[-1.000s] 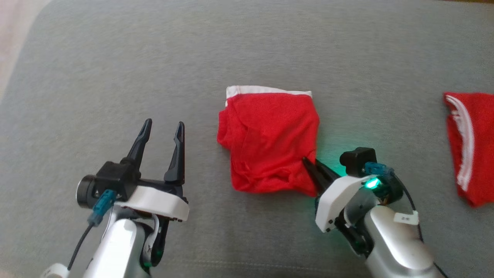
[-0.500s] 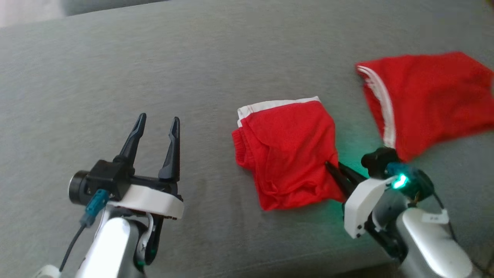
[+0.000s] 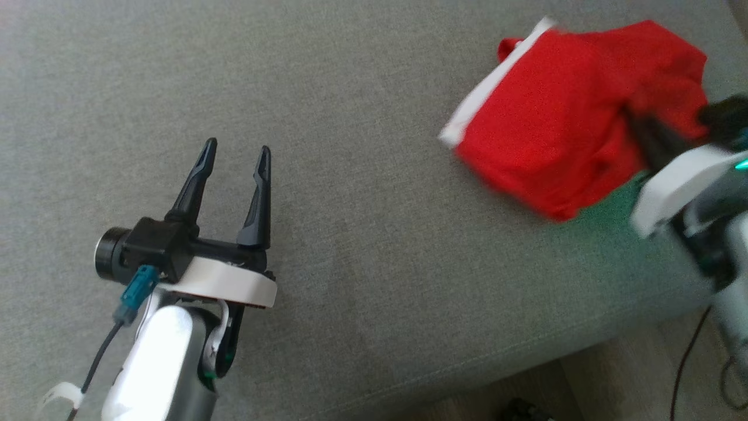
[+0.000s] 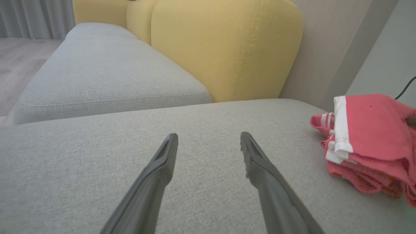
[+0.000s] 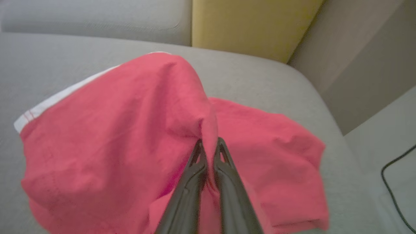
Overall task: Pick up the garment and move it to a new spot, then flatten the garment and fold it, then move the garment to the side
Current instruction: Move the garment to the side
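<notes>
Your right pincer [image 5: 209,143] grips the garment [image 3: 549,117].
Soft red cloth, white-banded, peaks at its tips; left pincer [image 3: 237,147] gapes empty over woven grey cushion [image 3: 374,245].

Grey sofa [image 4: 107,74], yellow backs [image 4: 227,48].
Soft daylight; a pale wall [image 4: 325,48] behind, wooden floor [image 4: 16,65] and grey curtain [image 4: 35,18] past the sofa's far edge.

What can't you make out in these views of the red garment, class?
Head view: tips of the right pincer, motion-blurred against the red garment.
Left wrist view: the garment's far side, cut off by the right edge.
Right wrist view: the sofa seat beneath, covered by the cloth.
</notes>
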Robot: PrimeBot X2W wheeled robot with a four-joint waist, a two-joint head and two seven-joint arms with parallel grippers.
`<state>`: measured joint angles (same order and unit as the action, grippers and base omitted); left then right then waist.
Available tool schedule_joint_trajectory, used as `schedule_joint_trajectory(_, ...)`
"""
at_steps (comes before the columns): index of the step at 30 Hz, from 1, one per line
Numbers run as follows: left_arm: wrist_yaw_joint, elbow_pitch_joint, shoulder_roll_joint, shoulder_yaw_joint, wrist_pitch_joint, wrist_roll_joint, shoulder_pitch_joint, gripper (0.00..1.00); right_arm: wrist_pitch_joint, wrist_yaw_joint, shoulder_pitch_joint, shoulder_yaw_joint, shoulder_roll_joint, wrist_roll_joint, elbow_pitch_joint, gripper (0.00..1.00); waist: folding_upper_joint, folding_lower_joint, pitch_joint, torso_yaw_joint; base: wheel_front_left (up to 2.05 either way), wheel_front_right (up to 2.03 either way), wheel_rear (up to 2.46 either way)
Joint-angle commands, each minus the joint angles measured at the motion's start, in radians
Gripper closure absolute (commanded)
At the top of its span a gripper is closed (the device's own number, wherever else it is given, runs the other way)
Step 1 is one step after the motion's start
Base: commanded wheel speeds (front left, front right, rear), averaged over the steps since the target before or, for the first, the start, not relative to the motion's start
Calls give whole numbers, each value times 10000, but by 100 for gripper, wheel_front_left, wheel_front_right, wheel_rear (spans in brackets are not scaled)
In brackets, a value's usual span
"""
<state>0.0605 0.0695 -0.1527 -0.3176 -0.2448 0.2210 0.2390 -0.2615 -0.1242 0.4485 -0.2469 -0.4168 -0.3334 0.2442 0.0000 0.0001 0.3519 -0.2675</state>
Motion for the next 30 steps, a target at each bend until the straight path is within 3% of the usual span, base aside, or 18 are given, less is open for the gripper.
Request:
schedule_joint_trajectory(1, -45, -314, -163, 231, 5, -116, 389, 0, 194, -65, 260, 299, -313, -62, -209, 100, 0, -1, 136, -50, 0, 0, 0)
schedule_joint_trajectory(9, -147, -207, -187, 134, -36, -78, 603, 0, 433, -65, 802, 2471, -337, -448, 1646, 100, 0, -1, 435, 224, 0, 0, 0)
schedule_joint_trajectory(18, -150, -182, -249, 21, -38, -105, 685, 0, 1229, -65, 1509, 4090, 177, -613, 3826, 100, 0, -1, 840, 502, 0, 0, 0)
schedule_joint_trajectory(24, -172, -199, -364, -14, 27, -116, 819, 0, 1579, -65, 1922, 4454, 469, -694, 5031, 100, 0, -1, 1057, 518, 0, 0, 0)
schedule_joint_trajectory(25, -178, -202, -378, -20, 33, -111, 837, 0, 1648, -65, 1965, 4433, 508, -706, 5160, 55, 0, -1, 1074, 512, 0, 0, 0)
schedule_joint_trajectory(26, -180, -199, -397, -19, 37, -104, 848, 0, 1687, -65, 2007, 4403, 564, -772, 5279, 0, 0, -1, 1078, 494, 0, 0, 0)
schedule_joint_trajectory(30, -169, -131, -447, -22, 45, -61, 804, 0, 1929, -65, 1992, 4039, 696, -896, 5374, 0, 0, -1, 922, 395, 0, 0, 0)
